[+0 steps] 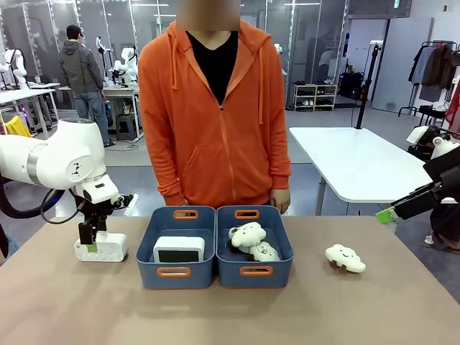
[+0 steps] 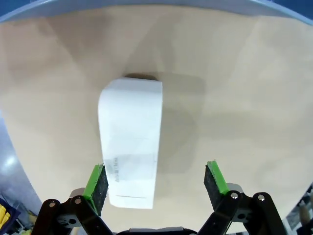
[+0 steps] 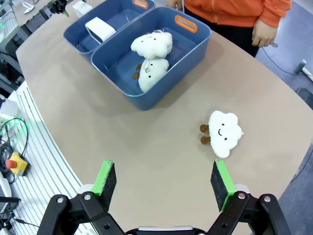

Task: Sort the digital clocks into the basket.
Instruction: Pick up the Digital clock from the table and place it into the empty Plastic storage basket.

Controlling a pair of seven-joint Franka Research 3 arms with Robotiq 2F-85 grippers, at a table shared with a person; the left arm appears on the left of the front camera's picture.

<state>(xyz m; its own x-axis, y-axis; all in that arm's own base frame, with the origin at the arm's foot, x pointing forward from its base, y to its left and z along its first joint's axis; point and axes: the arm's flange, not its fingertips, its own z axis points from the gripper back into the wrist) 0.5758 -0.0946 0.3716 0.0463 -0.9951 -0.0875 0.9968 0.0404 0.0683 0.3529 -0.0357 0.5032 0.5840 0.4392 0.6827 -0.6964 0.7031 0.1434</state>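
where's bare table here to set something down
Widest bare patch: the near strip of table in front of the left bin and right bin. Another lies between the right bin and the loose cloud toy. Crowded: two cloud toys fill the right bin, and the left gripper hangs over the white clock.

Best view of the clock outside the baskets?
Left wrist view: the clock close up, below the open left gripper. Front view: small, partly behind the gripper. Right wrist view: tiny, at the frame's top edge.
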